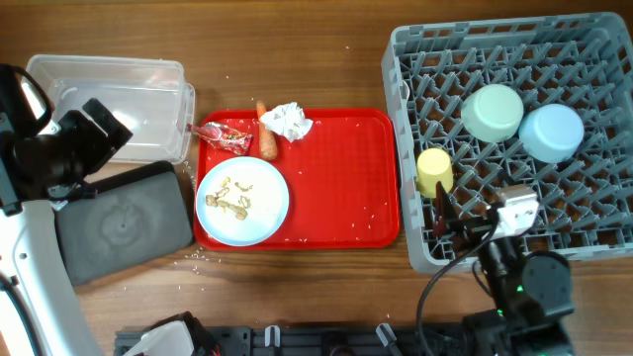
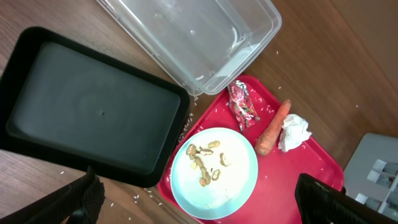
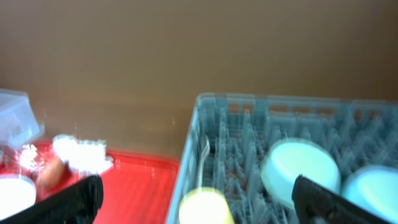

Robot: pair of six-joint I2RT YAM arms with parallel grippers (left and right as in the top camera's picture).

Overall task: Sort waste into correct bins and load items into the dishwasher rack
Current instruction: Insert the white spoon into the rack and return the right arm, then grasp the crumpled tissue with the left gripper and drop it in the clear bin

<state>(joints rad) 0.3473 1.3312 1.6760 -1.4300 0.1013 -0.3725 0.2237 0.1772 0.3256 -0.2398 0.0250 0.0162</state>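
The pale round plate (image 1: 242, 201) with beige food scraps (image 1: 229, 198) lies on the red serving tray (image 1: 341, 188). The red snack wrapper (image 1: 226, 136), carrot piece (image 1: 266, 140) and white tissue (image 1: 287, 121) lie at the tray's back left. The clear tub (image 1: 109, 89) and black tray (image 1: 124, 222) sit left of it. The grey rack (image 1: 396, 59) holds the mint-green bowl (image 1: 493, 112), pale-blue bowl (image 1: 551, 133) and yellow cup (image 1: 434, 170). A white spoon (image 3: 203, 160) stands in the rack. My left gripper (image 2: 199, 196) is open and empty to the left of the plate (image 2: 214, 171). My right gripper (image 3: 196, 199) is open and empty near the cup (image 3: 205, 208).
Rice grains are scattered on the wooden table (image 1: 297, 59) and on the red serving tray. The left arm (image 1: 59, 148) hangs over the tub's front edge. The right arm (image 1: 519, 277) reaches over the rack's front rim.
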